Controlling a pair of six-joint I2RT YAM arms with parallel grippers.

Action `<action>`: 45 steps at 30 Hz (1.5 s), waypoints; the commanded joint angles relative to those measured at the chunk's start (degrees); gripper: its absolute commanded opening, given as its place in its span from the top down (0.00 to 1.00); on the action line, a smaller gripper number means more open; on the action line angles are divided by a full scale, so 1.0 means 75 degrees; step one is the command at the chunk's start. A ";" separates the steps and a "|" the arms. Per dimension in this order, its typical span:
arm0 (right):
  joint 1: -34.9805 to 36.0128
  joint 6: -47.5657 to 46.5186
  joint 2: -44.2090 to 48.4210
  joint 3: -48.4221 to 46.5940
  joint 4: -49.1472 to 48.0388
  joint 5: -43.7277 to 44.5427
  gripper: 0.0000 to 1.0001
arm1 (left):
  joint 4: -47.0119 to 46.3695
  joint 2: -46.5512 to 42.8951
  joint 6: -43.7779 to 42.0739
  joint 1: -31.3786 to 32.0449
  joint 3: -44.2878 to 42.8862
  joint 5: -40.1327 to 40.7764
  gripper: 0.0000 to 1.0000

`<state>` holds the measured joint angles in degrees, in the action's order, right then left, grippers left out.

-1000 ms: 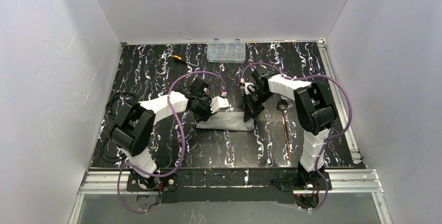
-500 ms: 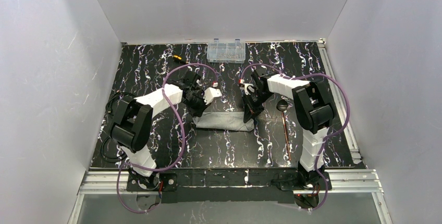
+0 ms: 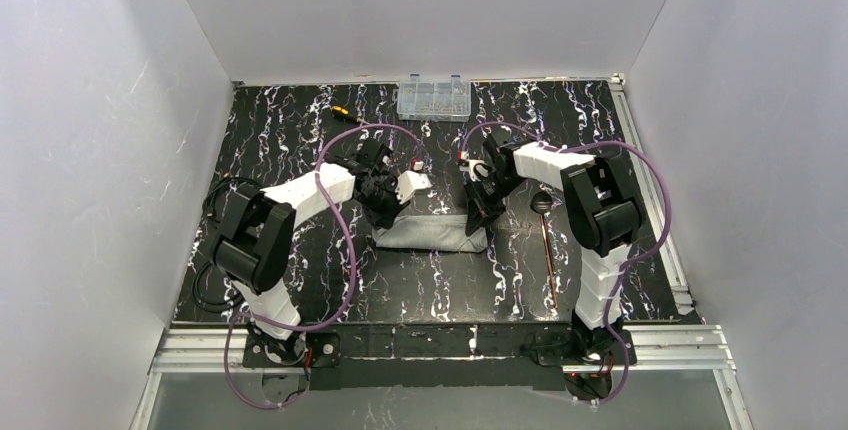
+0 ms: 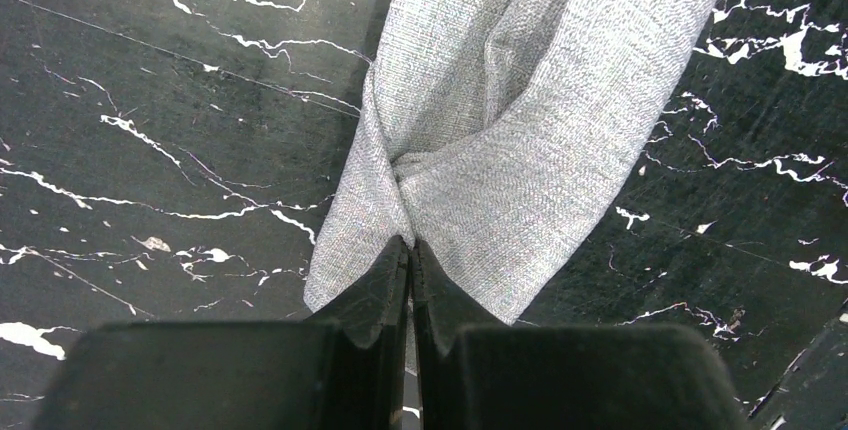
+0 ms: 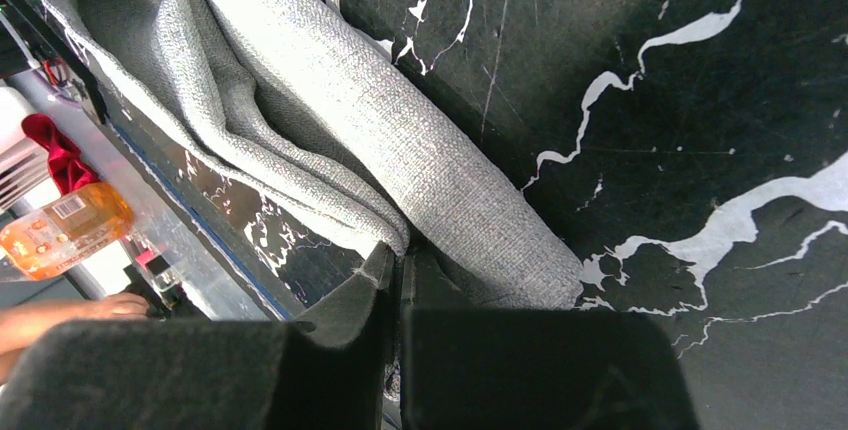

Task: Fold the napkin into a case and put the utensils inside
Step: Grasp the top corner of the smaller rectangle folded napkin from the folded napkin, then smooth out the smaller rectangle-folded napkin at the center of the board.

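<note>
The napkin (image 3: 432,234) lies as a narrow, layered light-grey strip across the middle of the dark marbled table (image 3: 300,140). My left gripper (image 3: 384,217) is at its left end. In the left wrist view this gripper (image 4: 411,246) is shut on a pinched fold of the cloth (image 4: 520,100). My right gripper (image 3: 477,217) is at the right end. In the right wrist view it (image 5: 396,256) is shut on the edge of the cloth's layers (image 5: 300,90). The copper-brown utensils (image 3: 548,255), one with a dark spoon head (image 3: 541,202), lie to the right of the napkin.
A clear plastic compartment box (image 3: 433,98) stands at the back edge. A short screwdriver with an orange-and-black handle (image 3: 343,111) lies at the back left. White walls enclose the table on three sides. Purple cables loop over both arms.
My left gripper has swung a little to the left and back, still pinching the napkin's left end. The right arm has hardly moved.
</note>
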<state>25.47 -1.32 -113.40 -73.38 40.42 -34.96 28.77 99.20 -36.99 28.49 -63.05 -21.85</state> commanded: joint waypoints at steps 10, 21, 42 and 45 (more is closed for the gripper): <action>-0.0032 0.0030 -0.0288 -0.0239 0.0039 -0.0045 0.95 | 0.1044 -0.0539 0.0542 0.0047 -0.0646 -0.0998 0.94; -0.0029 0.0012 -0.0301 -0.0188 0.0048 0.0009 0.95 | 0.1302 -0.0414 0.1170 0.0048 -0.0798 -0.1910 0.72; -0.0033 -0.0023 -0.0360 -0.0405 0.0117 -0.0397 0.95 | 0.0777 0.0895 0.1129 0.0479 -0.0996 -0.1366 0.78; -0.0023 -0.0057 -0.0382 -0.0445 0.0128 -0.0530 0.94 | 0.0479 0.1128 0.1163 0.0484 -0.0891 -0.0621 0.81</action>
<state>25.23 -1.10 -115.13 -74.24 40.66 -36.58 33.63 106.54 -27.88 32.36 -69.49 -33.41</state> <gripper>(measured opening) 0.088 0.207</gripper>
